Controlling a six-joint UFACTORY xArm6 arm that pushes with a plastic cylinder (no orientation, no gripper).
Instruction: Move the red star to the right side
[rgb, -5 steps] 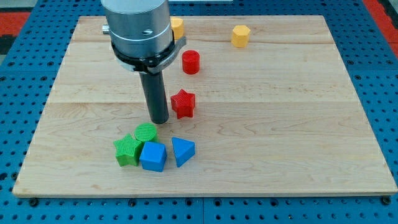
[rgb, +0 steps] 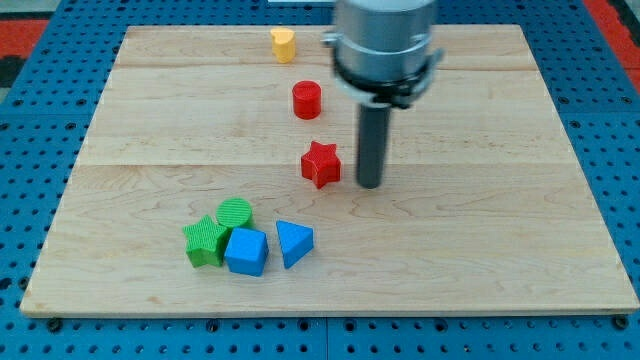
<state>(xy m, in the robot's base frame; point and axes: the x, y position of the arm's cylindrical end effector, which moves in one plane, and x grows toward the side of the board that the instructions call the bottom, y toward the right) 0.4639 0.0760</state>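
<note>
The red star lies near the middle of the wooden board. My tip stands on the board just to the view's right of the star, a small gap apart from it. A red cylinder stands above the star, towards the view's top.
A yellow block sits near the board's top edge. At the view's lower left a green star, a green cylinder, a blue cube and a blue triangular block cluster together. The arm's grey body hides part of the top edge.
My tip has moved from the star's left side to its right side. The red star has shifted a little to the right. The arm now hides the yellow hexagon block at the top right.
</note>
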